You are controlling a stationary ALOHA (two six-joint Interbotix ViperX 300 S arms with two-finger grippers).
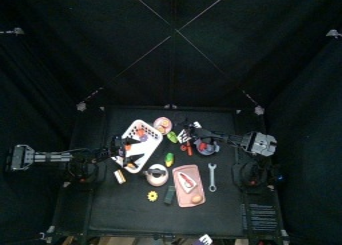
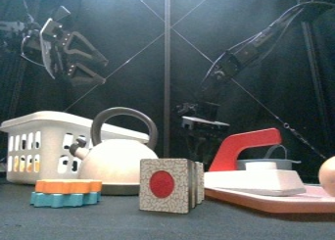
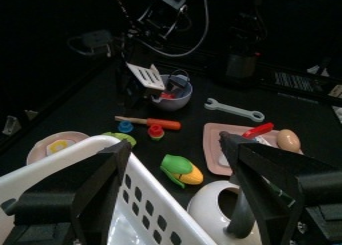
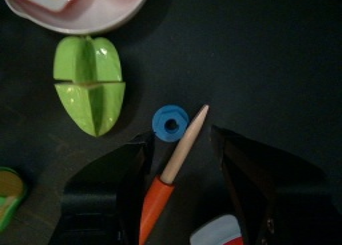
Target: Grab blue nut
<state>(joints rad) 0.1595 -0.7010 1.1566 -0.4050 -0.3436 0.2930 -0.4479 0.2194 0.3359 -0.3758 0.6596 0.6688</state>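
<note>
The blue nut (image 4: 170, 122) is a small ring lying flat on the black table, seen in the right wrist view. My right gripper (image 4: 183, 144) hangs just over it, open, with one jaw on each side of the nut and nothing held. A screwdriver (image 4: 178, 167) with an orange handle lies touching the nut's edge and runs between the jaws. My left gripper (image 2: 59, 43) is raised high at the left, open and empty, above the white basket (image 3: 80, 194).
Near the nut lie a green pod-shaped toy (image 4: 91, 84) and a pink plate (image 4: 74, 4). A white kettle (image 2: 118, 151), a red-dotted block (image 2: 170, 182), a pink board (image 2: 275, 197) and a wrench (image 3: 238, 110) also crowd the table.
</note>
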